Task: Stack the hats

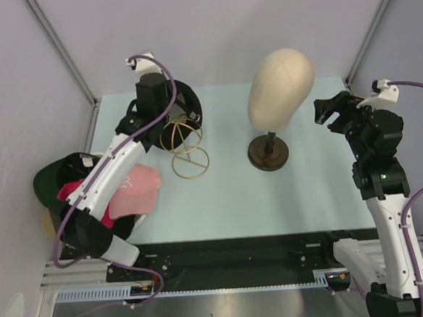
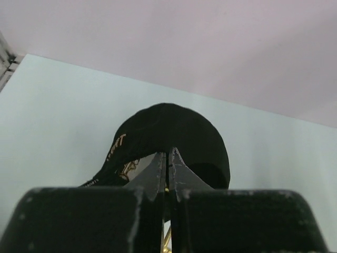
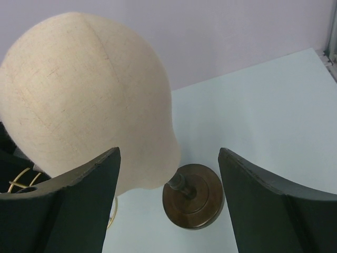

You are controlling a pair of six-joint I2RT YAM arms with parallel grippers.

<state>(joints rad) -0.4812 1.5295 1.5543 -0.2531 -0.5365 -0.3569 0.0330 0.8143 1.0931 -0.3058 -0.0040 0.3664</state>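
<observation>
A black hat with gold lettering (image 1: 187, 102) (image 2: 174, 132) hangs tilted over a gold wire stand (image 1: 188, 151) at the back left. My left gripper (image 1: 166, 111) (image 2: 168, 153) is shut, its fingertips meeting on the hat's lower edge. More hats lie heaped at the left edge under my left arm: dark green (image 1: 51, 177), magenta (image 1: 72, 191), light pink (image 1: 137, 189) and a bit of tan (image 1: 49, 226). At the right, my right gripper (image 1: 331, 110) (image 3: 168, 150) stands wide open with nothing between its fingers.
A beige mannequin head (image 1: 281, 88) (image 3: 79, 95) on a dark round wooden base (image 1: 268, 153) (image 3: 193, 196) stands in the middle of the back, in front of the right gripper. Grey walls enclose the pale table (image 1: 272, 198) on three sides.
</observation>
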